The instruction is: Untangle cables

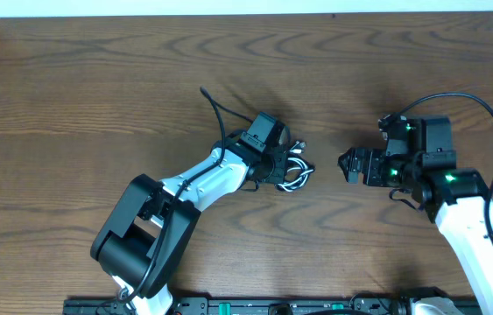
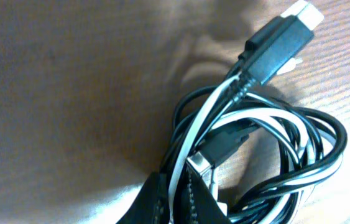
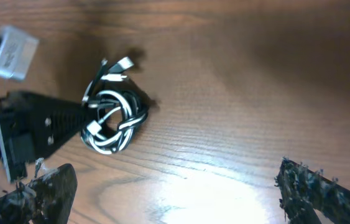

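Task barely begun. A thin black cord (image 2: 342,140) and a thin white cord (image 2: 268,116) lie wound together in one small coil (image 1: 294,173), the loops crossing several times. The plug ends poke out at the coil's 12 o'clock; a black plug with a pale tip (image 2: 280,40) shows close up. No strand is pulled free and neither cord is laid out on its own. The coil sits near the middle of the surface.

The left arm's fingers (image 2: 156,202) are pinched shut on the coil's strands at its 7 o'clock edge in the wrist view, with a white strand running between them. A first grip looks made. The right arm's fingers (image 3: 47,193) are spread wide and hold nothing. From overhead they hang at the coil's 3 o'clock, near it but apart.

Left to do, by my read: a second grip on another strand, then work the loops apart and set each cord down separately. That is nearly all of the job.

The dark brown wood-grain surface (image 1: 97,87) is matte, with a glare patch in the right wrist view. A pale strip (image 1: 228,7) runs along the 12 o'clock edge; cannot tell if it is wall or floor. A black mounting rail (image 1: 255,306) sits at 6 o'clock under the arm bases. No more of the room shows.
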